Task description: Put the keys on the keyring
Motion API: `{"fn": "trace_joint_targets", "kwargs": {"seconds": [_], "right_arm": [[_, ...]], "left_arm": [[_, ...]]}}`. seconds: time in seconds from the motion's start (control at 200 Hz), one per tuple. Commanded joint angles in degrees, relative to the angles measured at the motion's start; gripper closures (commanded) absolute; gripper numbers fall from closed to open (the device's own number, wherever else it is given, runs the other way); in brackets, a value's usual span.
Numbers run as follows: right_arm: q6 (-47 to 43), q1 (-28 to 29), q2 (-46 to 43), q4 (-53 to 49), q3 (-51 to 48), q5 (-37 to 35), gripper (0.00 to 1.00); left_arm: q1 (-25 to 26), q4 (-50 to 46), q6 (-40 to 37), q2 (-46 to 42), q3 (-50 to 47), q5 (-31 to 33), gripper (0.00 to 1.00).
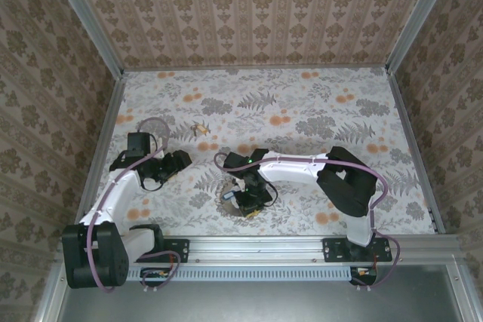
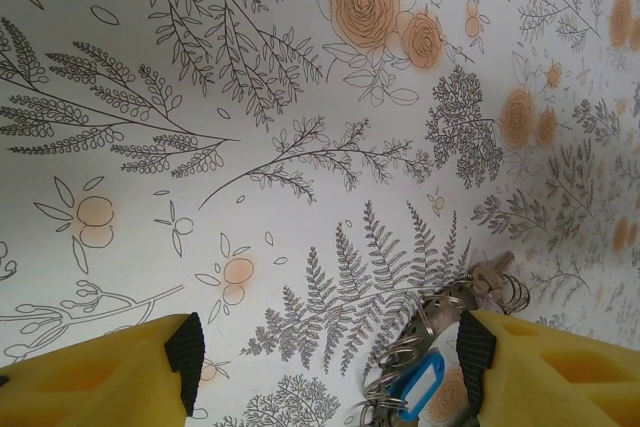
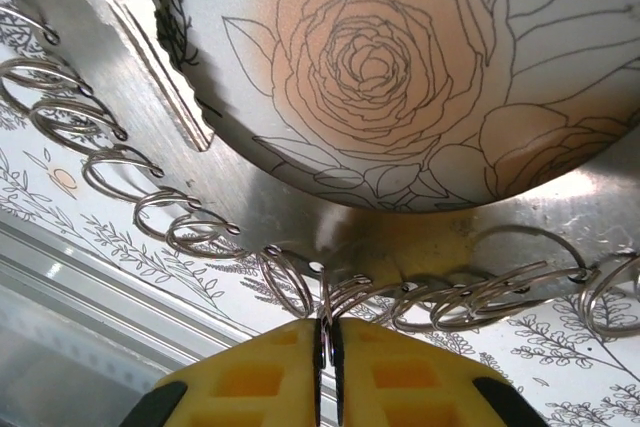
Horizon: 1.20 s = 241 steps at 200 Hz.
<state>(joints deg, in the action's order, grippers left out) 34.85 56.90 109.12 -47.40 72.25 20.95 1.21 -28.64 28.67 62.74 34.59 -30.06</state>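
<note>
Right pincer (image 3: 328,332) clenched on 1 loop (image 3: 336,297) of the keyring (image 3: 290,217): hold firm, lift gently. Left pincer (image 2: 330,352) released, keyring ahead near its right finger.

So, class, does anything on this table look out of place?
Yes: the gold key lies alone farther up the table, well apart from the keyring, which the right gripper pinches by one small loop. It looks stray.

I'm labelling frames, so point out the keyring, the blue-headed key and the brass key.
keyring (image 3: 300,222): right wrist view, flat metal band.
blue-headed key (image 2: 420,388): left wrist view, blue head.
brass key (image 1: 200,130): top external view, its middle.
</note>
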Motion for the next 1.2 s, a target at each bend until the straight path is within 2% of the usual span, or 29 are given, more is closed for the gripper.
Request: {"fn": "trace_joint_targets", "kwargs": {"seconds": [0.0,0.185,0.38,0.715,0.875,1.055,1.2], "right_arm": [[0.76,0.48,-1.92,-0.70,-0.53,-1.67,0.82],[0.66,0.58,-1.82,-0.56,-0.62,-1.27,0.86],[0.50,0.66,-1.46,-0.51,-0.62,-0.91,0.80],[-0.31,0.88,-0.32,-0.73,-0.03,0.14,0.82],[-0.48,1.10,-0.53,-0.77,0.16,0.06,0.90],[-1.08,1.84,-3.60,0.19,-0.91,-3.01,0.98],[-4.15,2.07,-10.01,1.17,-2.36,-10.86,1.00]], "left_arm": [[-0.03,0.43,-1.41,0.11,-0.48,-1.13,0.29],[0.02,0.69,-1.31,0.10,-0.55,-1.31,0.30],[0.07,0.74,-1.17,-0.07,-0.68,-1.40,0.29],[0.07,0.61,-1.33,-0.43,-0.57,-1.48,0.30],[0.08,0.41,-1.84,-0.66,-0.41,-1.63,0.29],[0.06,2.41,-2.55,-2.53,-0.62,-3.73,0.29],[2.15,8.04,-4.55,-6.42,-0.60,-6.08,0.31]]}}
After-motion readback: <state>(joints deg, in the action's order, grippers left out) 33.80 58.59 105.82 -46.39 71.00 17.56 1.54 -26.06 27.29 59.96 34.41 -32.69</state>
